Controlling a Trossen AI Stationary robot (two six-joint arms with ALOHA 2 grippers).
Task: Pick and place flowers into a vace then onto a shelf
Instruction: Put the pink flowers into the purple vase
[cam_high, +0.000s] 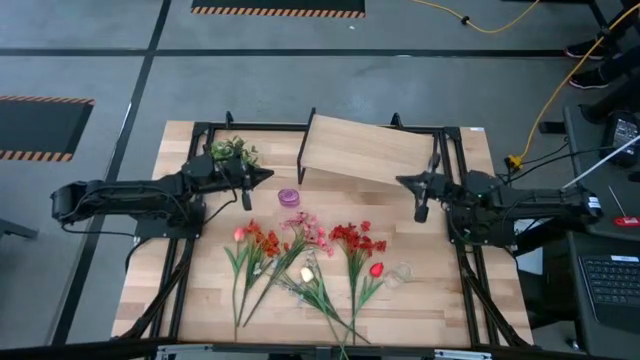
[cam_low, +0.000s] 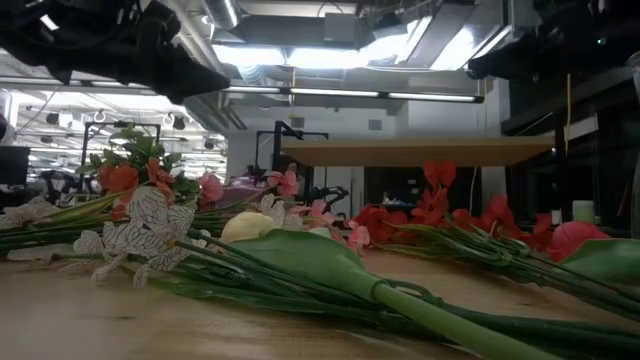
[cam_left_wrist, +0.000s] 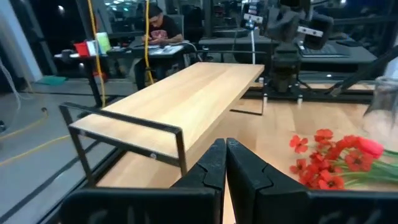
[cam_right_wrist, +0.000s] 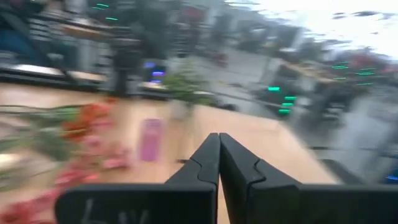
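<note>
From above: one shelf (cam_high: 365, 152) at the bench's (cam_high: 200, 300) far edge, flowers (cam_high: 310, 255) lying loose before it, uncountable; left gripper (cam_high: 247, 197) and right gripper (cam_high: 421, 208) clenched, empty. The left wrist view alone shows a person (cam_left_wrist: 163, 26) behind the shelf.

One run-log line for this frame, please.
left gripper: shut, empty | right gripper: shut, empty | flowers: on table | shelf: bare
</note>
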